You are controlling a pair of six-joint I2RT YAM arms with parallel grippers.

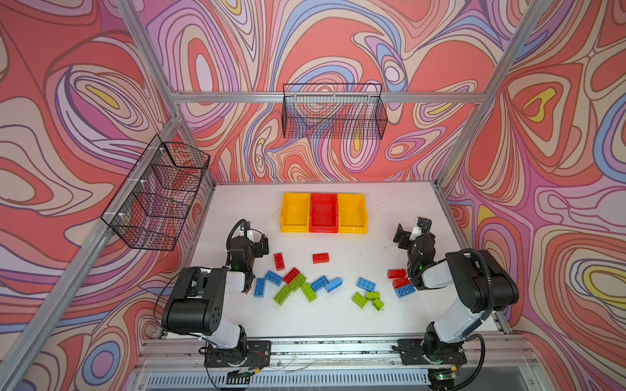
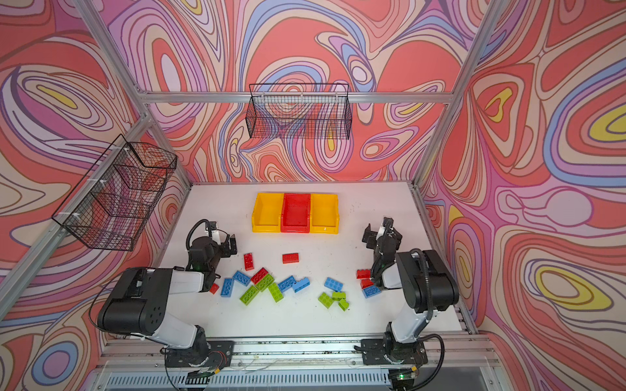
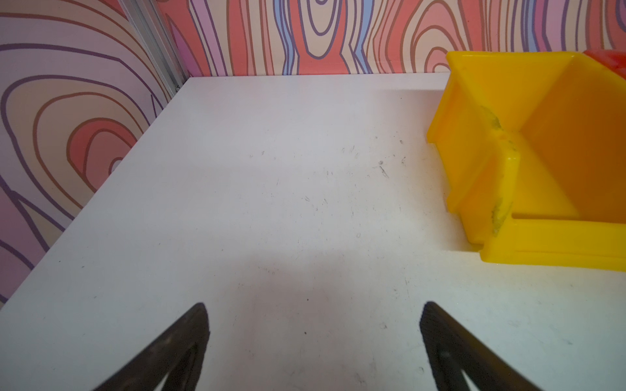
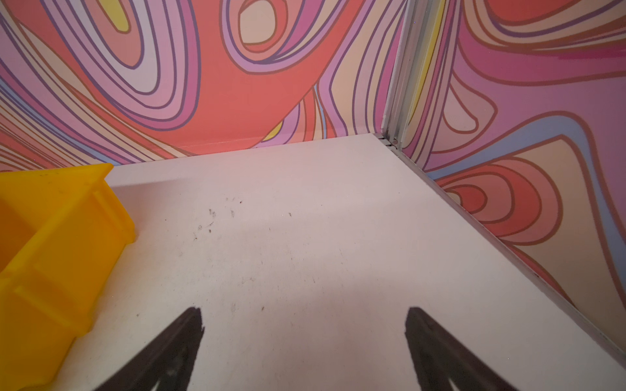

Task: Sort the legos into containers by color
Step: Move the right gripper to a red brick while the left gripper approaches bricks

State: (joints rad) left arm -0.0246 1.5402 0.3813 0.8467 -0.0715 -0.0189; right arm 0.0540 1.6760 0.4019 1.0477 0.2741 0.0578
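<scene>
Red, blue and green Lego bricks all lie loose on the white table, well short of the empty red bin and the yellow bins flanking it. We see the left gripper and right gripper both spread wide, holding nothing. We judge the touching pile risky: closing on one brick could drag along a differently coloured neighbour, and no bin matches blue or green.

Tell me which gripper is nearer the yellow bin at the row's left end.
Left. The left gripper is off the front corner of that yellow bin; the right gripper is past the row's other end.
</scene>
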